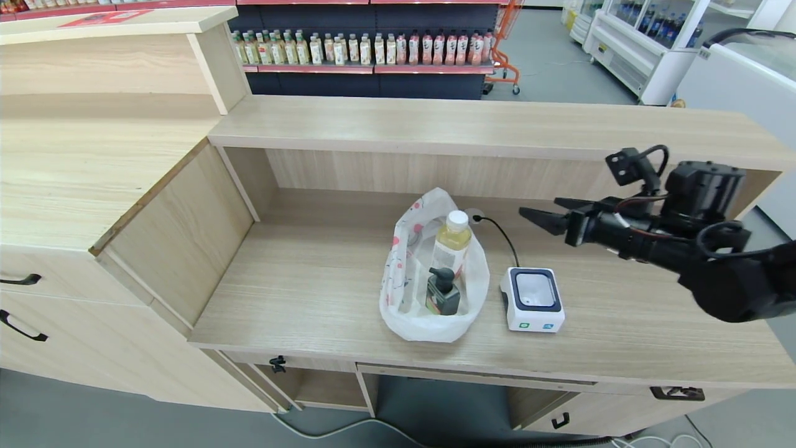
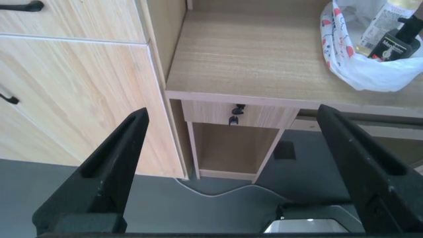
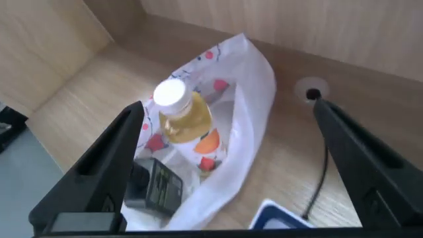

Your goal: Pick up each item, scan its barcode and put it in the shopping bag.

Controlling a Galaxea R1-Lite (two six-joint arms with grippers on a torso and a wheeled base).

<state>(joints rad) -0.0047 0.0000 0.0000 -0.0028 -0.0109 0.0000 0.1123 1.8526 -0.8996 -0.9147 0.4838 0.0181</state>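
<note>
Spread wide apart on the right gripper (image 1: 538, 206): fingers (image 3: 99, 178) released, bare of any load. Hovering above the counter (image 1: 298, 292), to the right of the shopping bag (image 1: 435, 323), tips aimed toward it. Same on the left gripper (image 2: 232, 111): fingers (image 2: 106, 172) parted, gripping nothing, held high before the counter's front edge, over the floor, near a drawer front (image 2: 198, 112) with a dark lock.

Farther out, mid-counter, the shopping bag itself (white plastic with red marks), mouth open upward. Inside it, upright, a bottle (image 1: 453, 239) of yellowish drink with a white cap, toward the back. Just in front of that, a dark pump bottle (image 1: 443, 292), also upright.

Just beside the bag on its right, not touching, the scanner (image 1: 533, 298): white, with a dark-rimmed window facing up. From behind the scanner, a black cable (image 1: 505, 239) curving to a round hole (image 1: 476, 216) in the counter just behind the bag.

Beyond the counter, across the aisle, a shelf (image 1: 373, 68) with a row of bottles.
</note>
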